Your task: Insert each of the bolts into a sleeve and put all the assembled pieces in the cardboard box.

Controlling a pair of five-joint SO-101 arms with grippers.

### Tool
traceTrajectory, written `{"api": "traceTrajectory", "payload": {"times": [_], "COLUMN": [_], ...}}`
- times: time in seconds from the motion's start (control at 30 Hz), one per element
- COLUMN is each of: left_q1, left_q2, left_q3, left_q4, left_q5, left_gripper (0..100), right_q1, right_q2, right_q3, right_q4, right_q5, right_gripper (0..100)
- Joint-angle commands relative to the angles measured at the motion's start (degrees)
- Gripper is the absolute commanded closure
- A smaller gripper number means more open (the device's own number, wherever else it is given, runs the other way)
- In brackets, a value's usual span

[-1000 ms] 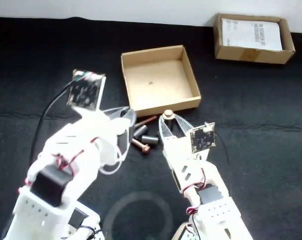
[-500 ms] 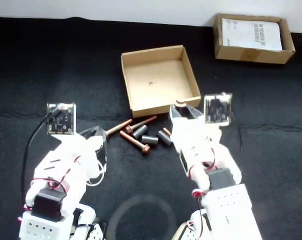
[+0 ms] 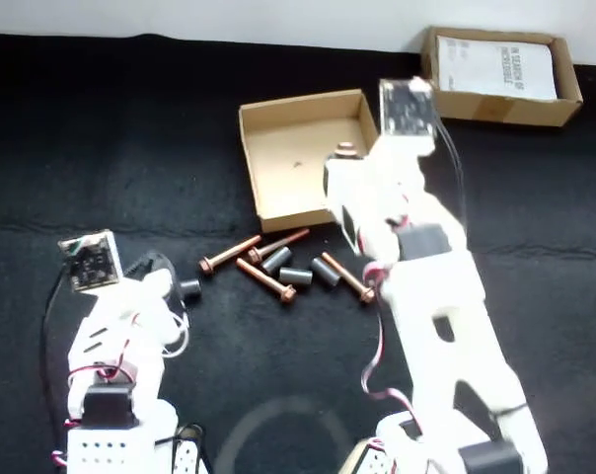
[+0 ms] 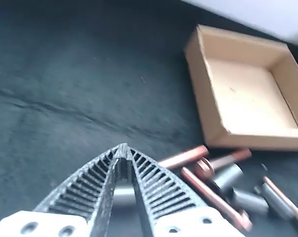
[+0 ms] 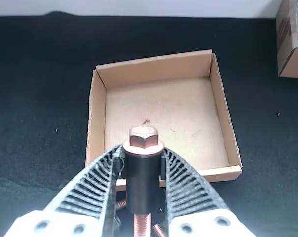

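Observation:
Over the open cardboard box (image 3: 278,193) hangs my right gripper (image 3: 345,176), shut on a dark sleeve (image 5: 140,180) with a copper bolt (image 5: 145,138) through it, head up. The box floor (image 5: 188,116) lies beneath and beyond the piece. My left gripper (image 3: 175,283) sits low at the left of the table, shut on nothing; a grey sleeve (image 3: 189,289) on the cloth shows between its fingers (image 4: 159,190). Several loose bolts (image 3: 266,279) and three sleeves (image 3: 295,275) lie in a pile in front of the box.
A second cardboard box (image 3: 500,99) holding a printed sheet stands at the back right. Black cloth (image 3: 101,148) covers the table, with free room at the left and the front.
My right arm has swung from beside the pile up over the cardboard box, carrying the bolt in its sleeve. The left arm has drawn back leftward from the pile.

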Motion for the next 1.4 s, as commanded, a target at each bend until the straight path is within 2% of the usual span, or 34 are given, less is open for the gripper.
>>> {"api": "traceTrajectory", "payload": {"times": [0.0,0.07,0.2,0.47,0.7,0.93,1.13,1.27,1.37], "left_q1": [-4.1,-5.3,-5.9,-5.8,-5.6,-5.5,-5.5,-5.5,-5.5], "left_q2": [-0.8,-0.4,-0.4,-0.4,-0.4,-0.4,-0.3,-0.3,-0.3], "left_q3": [3.0,4.6,4.5,4.5,4.5,4.5,4.5,4.5,4.5], "left_q4": [-7.3,-9.9,-8.8,1.8,1.9,1.8,1.2,1.2,1.2], "left_q5": [0.3,0.3,0.3,0.3,-0.1,-0.2,-0.2,-0.2,-0.2], "left_gripper": [99,99,99,99,99,99,99,99,99], "right_q1": [0.7,0.8,1.3,3.0,5.8,5.7,3.9,4.0,4.1], "right_q2": [5.8,9.5,17.1,35.6,53.5,66.6,68.1,67.9,67.8], "right_q3": [-9.5,-12.5,-18.9,-34.9,-49.6,-59.0,-66.0,-72.0,-80.2], "right_q4": [1.6,1.6,1.7,1.7,1.7,1.8,14.4,22.4,34.8], "right_q5": [-0.7,-0.7,-0.6,-0.4,-0.5,-0.4,-0.2,-0.2,-0.2], "right_gripper": [99.2,99.2,99.2,99.2,99.2,97.1,73.8,72.5,72.4]}}
